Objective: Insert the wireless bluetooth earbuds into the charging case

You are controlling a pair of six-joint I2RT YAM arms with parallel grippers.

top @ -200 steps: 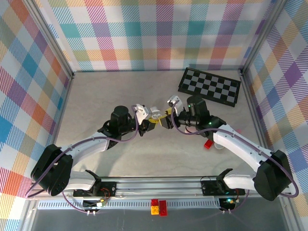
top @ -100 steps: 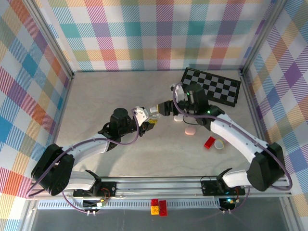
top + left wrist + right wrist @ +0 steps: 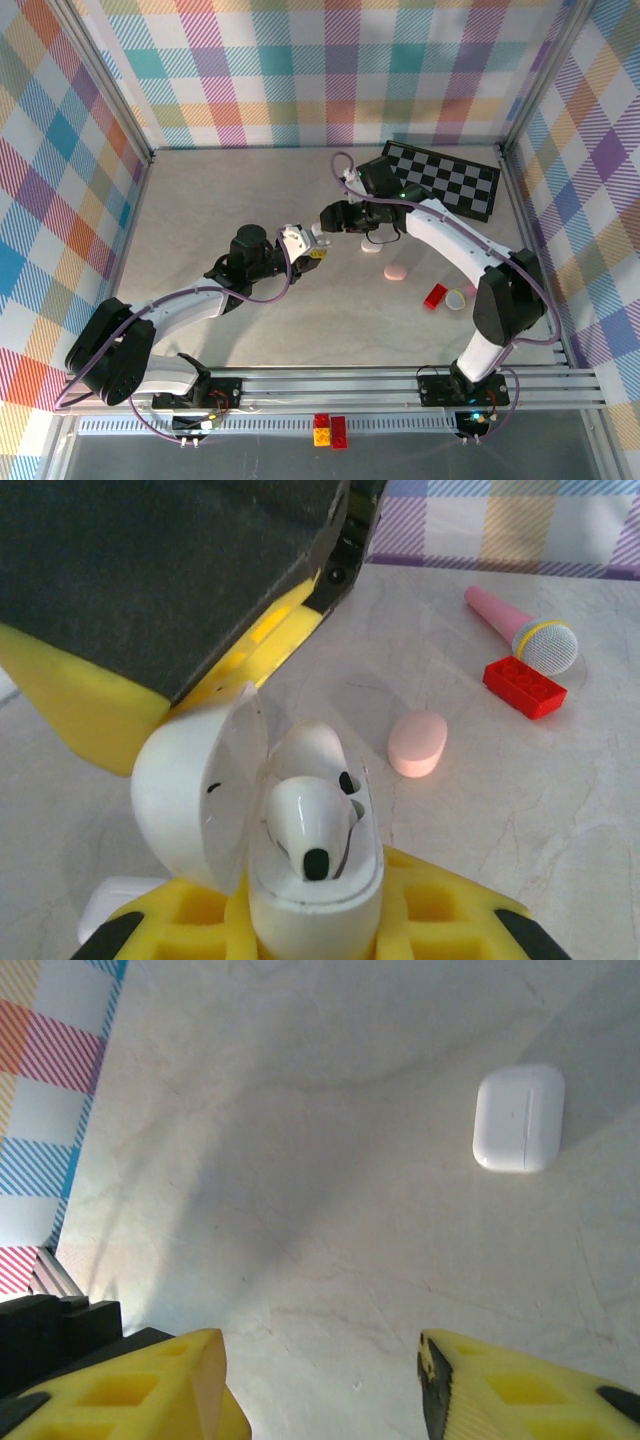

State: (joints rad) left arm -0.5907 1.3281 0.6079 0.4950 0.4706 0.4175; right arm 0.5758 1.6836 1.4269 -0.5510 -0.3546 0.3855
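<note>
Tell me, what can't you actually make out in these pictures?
Left wrist: charging case base, cut off by the bottom edge; white object lower left, half covered by yellow padding.
Right wrist: closed white case, lid hides its contents.
Top external: the seated earbud, too small.

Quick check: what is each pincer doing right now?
Left pincer: closed on the open charging case.
Right pincer: open, holding nothing.

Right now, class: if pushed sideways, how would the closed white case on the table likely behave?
The closed white case lies flat, so it would probably slide, not roll. Its smooth, rounded shell looks slippery to pinch. Being small, it is likely light.
</note>
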